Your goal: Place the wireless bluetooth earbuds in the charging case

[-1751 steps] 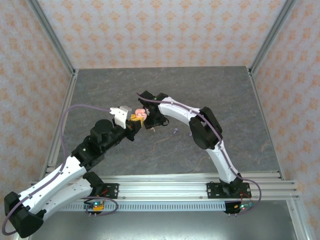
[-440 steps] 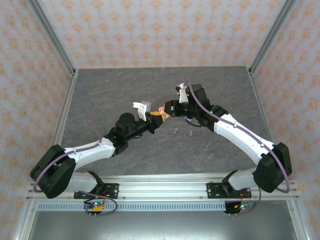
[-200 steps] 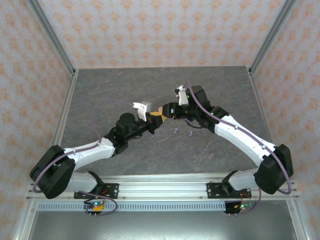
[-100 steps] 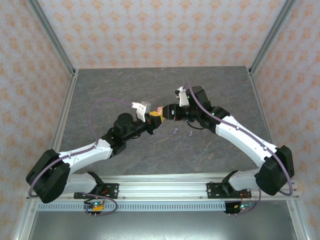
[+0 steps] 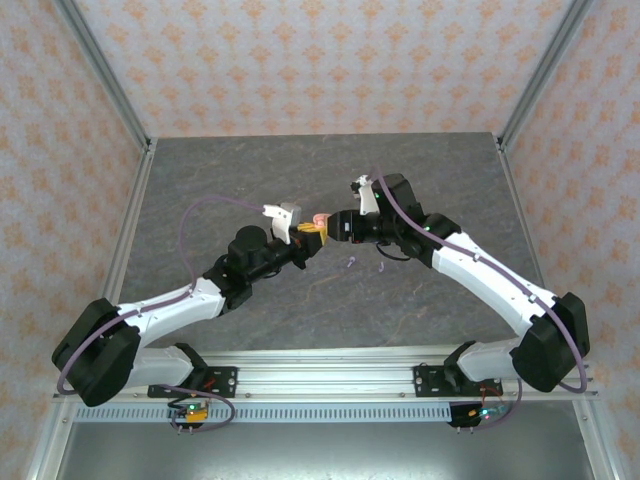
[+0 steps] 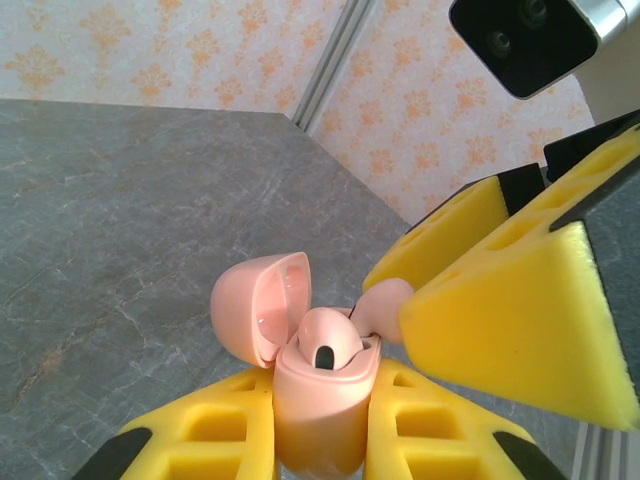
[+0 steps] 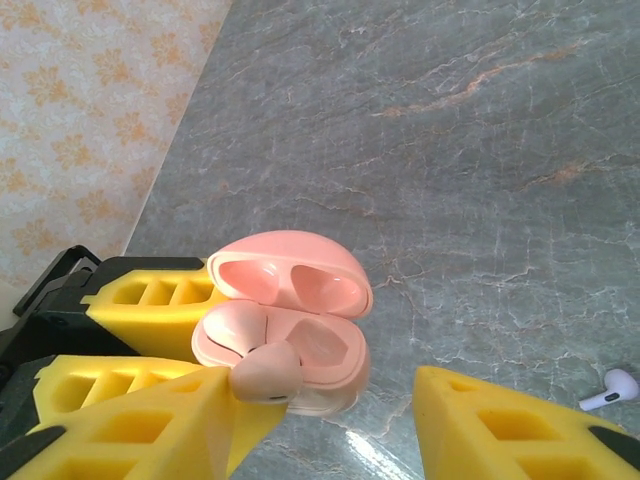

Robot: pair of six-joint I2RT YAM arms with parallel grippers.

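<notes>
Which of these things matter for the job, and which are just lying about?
In the job: pink charging case in the left gripper; pink earbud seated inside; second pink earbud by the right gripper; lilac earbud on the table.
Just there: purple cables; metal frame.

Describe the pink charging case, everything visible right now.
The pink charging case is a rounded shell, glossy like plastic. It stands upright, lid hinged open and tipped back, clamped between the yellow foam jaws of the left gripper. One pink earbud sits in a slot; a second earbud is at its rim.
</notes>
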